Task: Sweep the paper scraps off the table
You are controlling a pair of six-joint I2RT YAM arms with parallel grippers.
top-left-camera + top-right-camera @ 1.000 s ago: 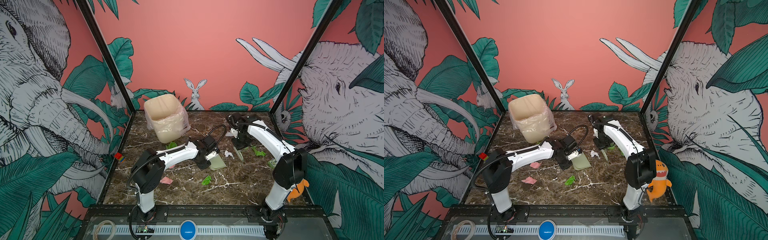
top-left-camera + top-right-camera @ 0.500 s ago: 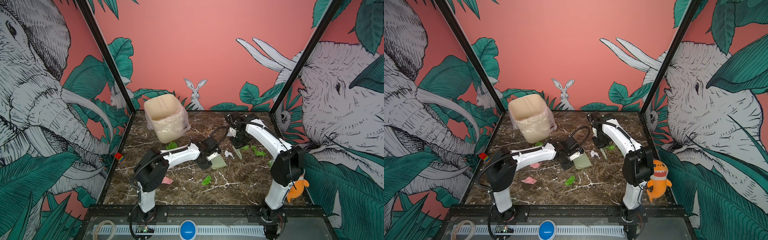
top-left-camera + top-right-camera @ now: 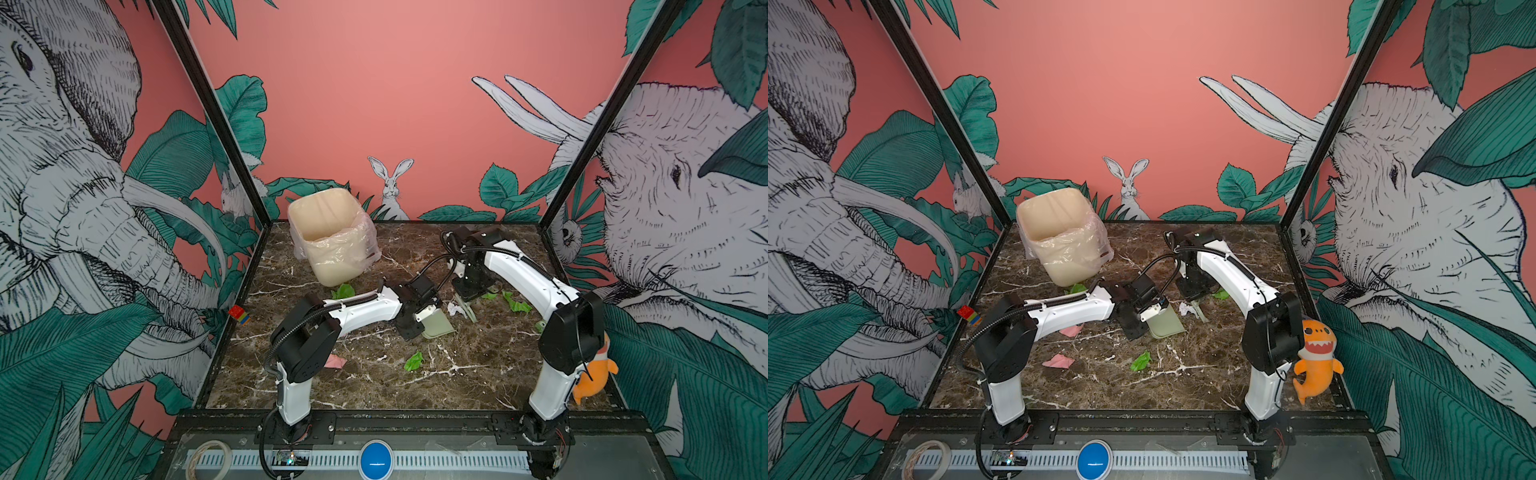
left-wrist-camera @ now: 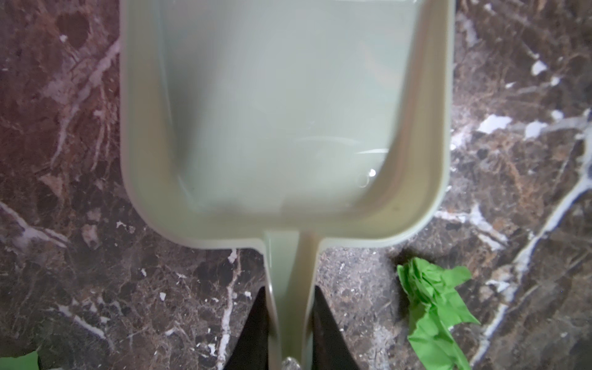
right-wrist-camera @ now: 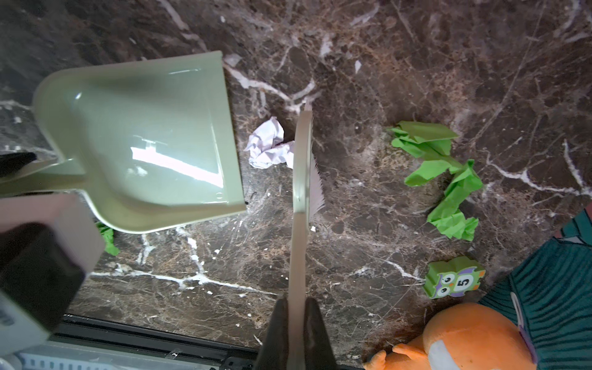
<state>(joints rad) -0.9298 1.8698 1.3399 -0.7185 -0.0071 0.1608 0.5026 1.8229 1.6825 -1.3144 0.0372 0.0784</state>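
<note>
Read the dark brown marble-look desk (image 3: pixel 478 374) as a clock face in both top views, with twelve at the back wall. The left fingers (image 4: pixel 261 330) are clenched on the thin handle of a pale green plastic dustpan (image 4: pixel 282 112). The dustpan sits close to the centre with its open lip turned toward three o'clock. The right fingers (image 5: pixel 278 333) are clamped tight on the handle of a pale green hand brush with white bristles (image 5: pixel 302 160). The brush head stands at about three o'clock of the centre, just beside that lip.

The paper scraps (image 3: pixel 1140 361) are spread over the desk. A crumpled white scrap (image 5: pixel 269 147) lies between the dustpan's lip and the brush head, against the brush and a little apart from the lip. Wrinkled bright green scraps (image 5: pixel 442 173) lie on the other side of the brush, toward three o'clock. Another green scrap (image 3: pixel 414 360) lies at six o'clock of the dustpan, apart from it. A flat pink scrap (image 3: pixel 1059 360) lies near eight o'clock, and a second pink scrap (image 3: pixel 1071 330) shows just under the left arm (image 3: pixel 1067 311). One more green piece (image 3: pixel 343 291) lies at the foot of a cream plastic bin lined with clear film (image 3: pixel 332 232), which stands at eleven o'clock.

A small green owl block (image 5: pixel 453 277) sits near the three o'clock edge. An orange plush shark (image 3: pixel 1316 361) leans at four o'clock.
</note>
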